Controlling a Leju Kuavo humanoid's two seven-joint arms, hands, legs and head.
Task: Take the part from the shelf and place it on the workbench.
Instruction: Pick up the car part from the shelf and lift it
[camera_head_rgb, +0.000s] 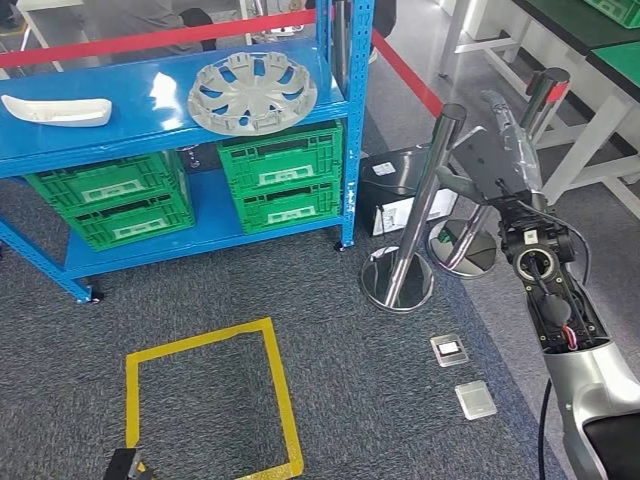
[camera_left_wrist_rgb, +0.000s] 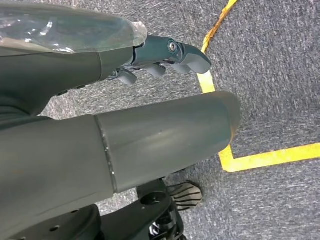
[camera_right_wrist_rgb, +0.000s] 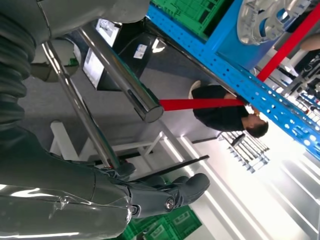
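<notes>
A blue metal shelf (camera_head_rgb: 226, 110) stands on grey carpet, and on its top level lie two light grey parts: a round wheel cover (camera_head_rgb: 251, 92) toward the right end and a long, narrow trim piece (camera_head_rgb: 57, 110) toward the left end, well apart from each other. Neither part is touched by a hand. On the lower level sit green plastic crates (camera_head_rgb: 281, 175), stacked in two piles side by side. A red barrier tape (camera_head_rgb: 151, 38) runs behind the shelf and on to chrome stanchion posts (camera_head_rgb: 423, 205) standing to the right of it, with a black box (camera_head_rgb: 392, 190) on the floor between the shelf and the posts. A yellow taped square (camera_head_rgb: 207, 400) marks the carpet in front of the shelf. The right hand (camera_head_rgb: 494, 150) is raised at the right side of the head view, near the posts and well apart from the shelf; its fingers (camera_right_wrist_rgb: 181, 189) stretch out nearly straight and grasp nothing. The left hand (camera_left_wrist_rgb: 158, 57) hangs low above the carpet beside a corner of the yellow tape, its fingers likewise extended and holding nothing. A workbench with a green top (camera_head_rgb: 596, 25) stands at the far right, behind the posts. In the right wrist view a person in dark clothes (camera_right_wrist_rgb: 226, 116) is seen beyond the red tape.
</notes>
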